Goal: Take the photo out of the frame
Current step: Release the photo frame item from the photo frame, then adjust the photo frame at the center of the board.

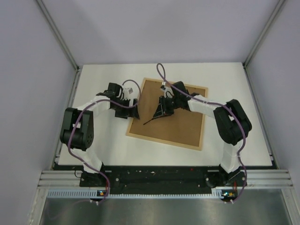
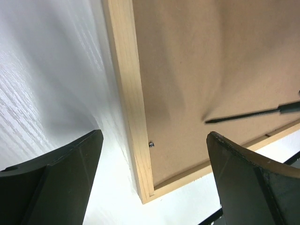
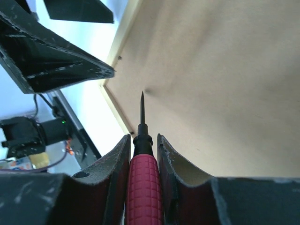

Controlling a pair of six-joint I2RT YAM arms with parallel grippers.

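White table [image 1: 234, 84] between plain lavender-grey walls [image 1: 164, 28]; even light

The frame [image 2: 129, 93] has a pale wood rim with fine grain; the board [image 2: 201, 70] is plain brown. The screwdriver [image 3: 143, 187] has a red, grid-patterned handle and a black shaft. The worktop [image 1: 93, 84] is white. The left hand [image 2: 153, 137] and the right hand [image 3: 143, 137] are black.

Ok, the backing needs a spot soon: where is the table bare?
Bare: the table's far strip beyond the frame, and the near strip before the arm bases. Crowded: left of the frame, by the open left gripper, and over it, where the right gripper holds a screwdriver.
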